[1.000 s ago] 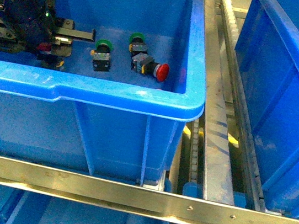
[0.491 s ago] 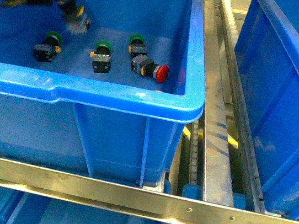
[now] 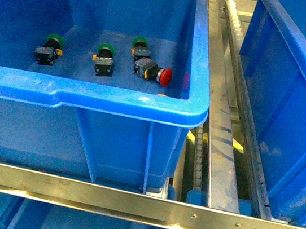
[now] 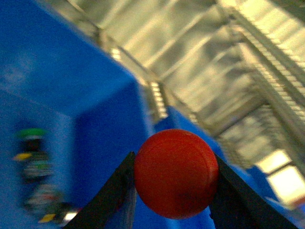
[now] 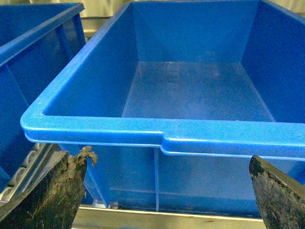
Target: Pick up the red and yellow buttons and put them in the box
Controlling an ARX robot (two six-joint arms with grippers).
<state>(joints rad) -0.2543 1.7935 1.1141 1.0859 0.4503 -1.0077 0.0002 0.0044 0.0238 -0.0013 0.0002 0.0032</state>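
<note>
In the left wrist view my left gripper [image 4: 174, 158] is shut on a red button [image 4: 176, 172]; its round cap sits between the two black fingers, raised above the blue bin. A second red button [image 3: 160, 74] lies on its side on the floor of the near bin [image 3: 115, 99], at the right end of the row. No yellow button shows in any view. My right gripper [image 5: 167, 191] is open and holds nothing, in front of the near wall of the blue box [image 5: 162, 134], whose floor is bare.
Three green-capped buttons [image 3: 52, 49] [image 3: 104, 57] [image 3: 140, 44] stand in the near bin beside the red one. A metal roller rail [image 3: 219, 129] runs between this bin and the blue bin on the right [image 3: 292, 94]. A metal bar [image 3: 129, 199] crosses the foreground.
My left arm rose up out of the near bin with the red button and almost left the front view. This uncovered the leftmost green button. The other buttons have not moved.
</note>
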